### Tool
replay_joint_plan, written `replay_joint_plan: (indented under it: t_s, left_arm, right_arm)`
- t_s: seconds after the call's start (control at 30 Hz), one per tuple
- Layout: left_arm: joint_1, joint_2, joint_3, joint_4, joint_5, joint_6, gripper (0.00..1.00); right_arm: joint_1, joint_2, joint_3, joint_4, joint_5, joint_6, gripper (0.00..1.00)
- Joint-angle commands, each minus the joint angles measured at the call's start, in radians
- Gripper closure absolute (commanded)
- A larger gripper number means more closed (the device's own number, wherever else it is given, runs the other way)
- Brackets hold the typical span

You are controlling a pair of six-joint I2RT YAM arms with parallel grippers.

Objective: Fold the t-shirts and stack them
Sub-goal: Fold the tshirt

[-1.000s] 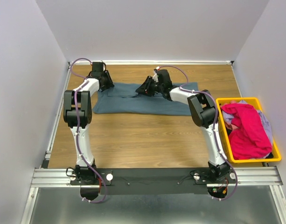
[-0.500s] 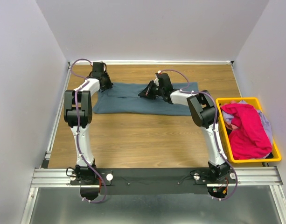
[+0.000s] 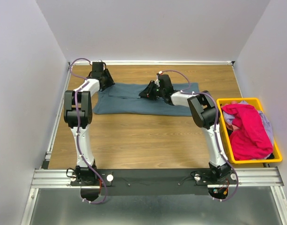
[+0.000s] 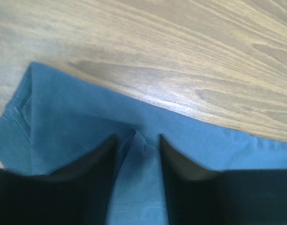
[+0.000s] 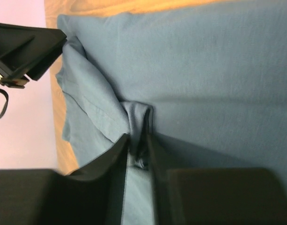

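A slate blue-grey t-shirt (image 3: 134, 103) lies spread at the far side of the table. My left gripper (image 3: 105, 83) is at its far left corner, jaws partly open around a raised fold of the cloth (image 4: 138, 173). My right gripper (image 3: 144, 92) is near the shirt's upper middle, jaws shut on a bunched fold (image 5: 139, 126). A magenta-pink t-shirt (image 3: 248, 129) lies on top of pale grey-blue shirts (image 3: 267, 123) in the yellow bin.
The yellow bin (image 3: 226, 136) stands at the right edge of the table. White walls close the table at the back and both sides. Bare wood (image 3: 143, 140) lies between the shirt and the arm bases.
The right gripper has come down slightly, drawing the fold with it. The left gripper has barely moved.
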Motion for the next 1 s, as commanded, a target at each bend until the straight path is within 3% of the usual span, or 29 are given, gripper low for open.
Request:
replay_joint_plan:
  t_s: [0.0,0.07,0.2,0.43,0.53,0.63,0.77,0.97]
  left_arm:
    - [0.011,-0.065,-0.001,0.051,0.004,0.023,0.36]
    - [0.011,-0.091,-0.023,0.060,0.001,0.022,0.28]
    - [0.009,-0.171,-0.058,0.066,-0.002,0.017,0.28]
    - [-0.015,-0.246,-0.127,0.087,0.043,0.022,0.59]
    - [-0.023,-0.261,-0.171,0.083,0.070,-0.006,0.62]
    - [-0.026,-0.307,-0.265,0.072,0.055,-0.041,0.62]
    - [-0.029,-0.474,-0.412,0.063,-0.047,-0.062,0.45]
    - [-0.028,-0.622,-0.586,0.052,-0.210,-0.030,0.43]
  right_arm:
    - [0.007,-0.062,0.049,-0.039,0.063,-0.050,0.65]
    - [0.005,-0.076,0.057,-0.054,0.074,-0.073,0.64]
    - [0.005,-0.102,0.065,-0.059,0.066,-0.093,0.63]
    - [0.008,-0.108,0.072,-0.019,-0.004,-0.108,0.63]
    - [0.007,-0.104,0.062,0.004,-0.017,-0.099,0.63]
    - [0.005,-0.136,0.031,-0.077,0.035,-0.186,0.63]
    - [0.004,-0.252,-0.044,-0.227,0.161,-0.361,0.62]
    - [0.001,-0.427,-0.233,-0.387,0.386,-0.551,0.58]
